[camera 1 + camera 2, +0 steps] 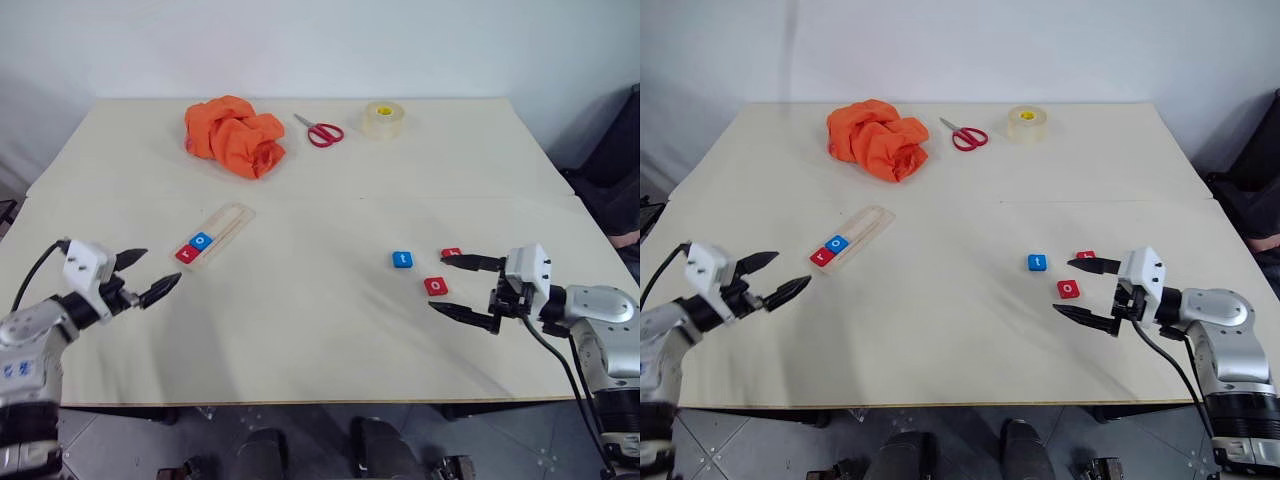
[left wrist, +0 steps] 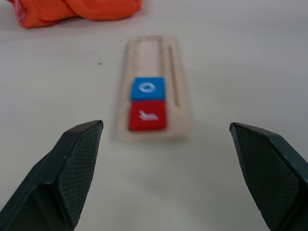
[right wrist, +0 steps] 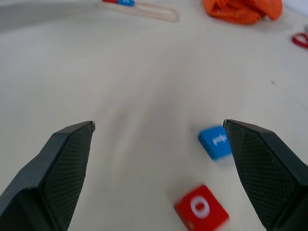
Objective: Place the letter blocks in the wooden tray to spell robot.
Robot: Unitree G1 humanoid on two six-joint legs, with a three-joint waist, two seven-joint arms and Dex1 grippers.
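1. My right gripper (image 1: 462, 287) is spread wide and empty, hanging well above the table (image 1: 320, 340).
2. My left gripper (image 1: 150, 275) is also wide and empty, aimed at the tray (image 1: 228, 226).
3. The tray lies ahead of my left gripper, slightly to its right. Red r (image 1: 187, 254) sits at the end nearest that gripper, with blue o (image 1: 201, 240) touching it just beyond. The rest of the groove is bare.
4. Three tiles are still loose by my right gripper. Red o (image 1: 436, 286) lies just past the fingertips and between them. Blue t (image 1: 402, 260) is further out on the same side. A third red tile (image 1: 451, 253) sits right at my upper finger, partly hidden, so I can't read its letter; I'd guess it's the b.
5. Handling, as I judge it: the tiles are light, rigid and thin, lying flat. They're easy to skid across the table if one finger lands first.
6. For the grip, I'd pinch opposite edges, centred, with the fingers straddling the tile square-on.
7. Orange cloth (image 1: 235, 135), scissors (image 1: 320, 131) and tape roll (image 1: 383, 119) lie far beyond both grippers, out of play.
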